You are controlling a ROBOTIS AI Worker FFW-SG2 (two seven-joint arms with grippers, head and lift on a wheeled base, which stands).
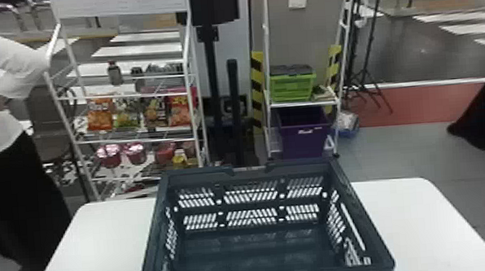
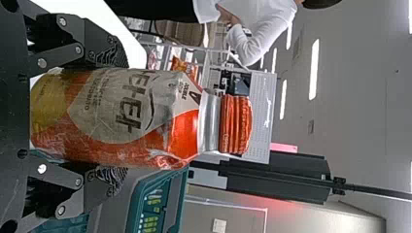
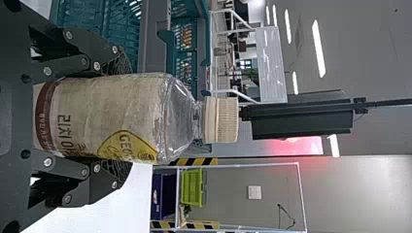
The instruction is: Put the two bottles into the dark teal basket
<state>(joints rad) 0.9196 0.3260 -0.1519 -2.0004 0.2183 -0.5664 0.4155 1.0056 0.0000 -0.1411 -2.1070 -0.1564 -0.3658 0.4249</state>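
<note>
The bench is carrying the dark teal basket, which is standing open and holding neither bottle; its raised walls are posing the main risk, since arms coming in too low would probably be knocking a bottle base on the rim or pushing the basket askew. The left gripper is gripping the orange-capped bottle upright, the right gripper the pale-capped bottle, each waiting beside the basket. Their crinkled wraps could be slipping under a weak squeeze, and releasing high could be toppling them.
</note>
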